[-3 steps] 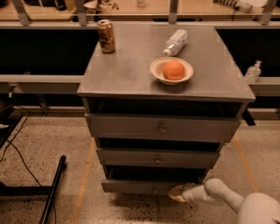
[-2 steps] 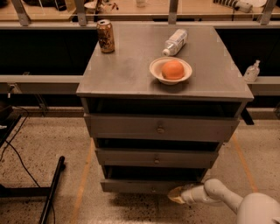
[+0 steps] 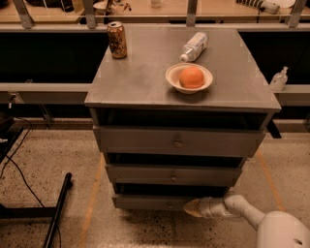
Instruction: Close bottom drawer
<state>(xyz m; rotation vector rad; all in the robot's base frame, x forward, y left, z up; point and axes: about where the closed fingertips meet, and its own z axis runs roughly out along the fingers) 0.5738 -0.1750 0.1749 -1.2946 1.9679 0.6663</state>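
**A:** Entry: surface and room. What carries the objects?

**B:** A grey metal table (image 3: 145,82) with three drawers below its top. The top is dull and scuffed. A can (image 3: 117,40) stands upright at the back left. A clear bottle (image 3: 193,46) lies on its side at the back, right of centre. A white bowl (image 3: 172,77) sits nearer the front edge with an orange (image 3: 192,77) in it. The can is well apart from the bottle and bowl.

**A:** Drawers?

**B:** The top drawer (image 3: 145,140) and the middle drawer (image 3: 145,173) each show a dark gap above the front panel. The bottom drawer (image 3: 145,202) is the lowest, just above the floor, also with a dark gap above its panel, so it is not fully in.

**A:** Claw?

**B:** The claw (image 3: 193,208) is low, at the bottom drawer's front panel, right of its centre knob. Its tan tip is at or against the panel. The claw is shut. The white arm (image 3: 237,207) comes in from the lower right corner.

**A:** Room?

**B:** Speckled terrazzo floor (image 3: 43,160) with an orange tape line (image 3: 92,203) to the left of the table. A black bar (image 3: 58,208) and a black cable (image 3: 19,169) lie at far left. A grey rail (image 3: 43,92) runs behind the table, and a small pump bottle (image 3: 278,79) stands on it at right. A lit wooden counter (image 3: 145,7) crosses the top edge.
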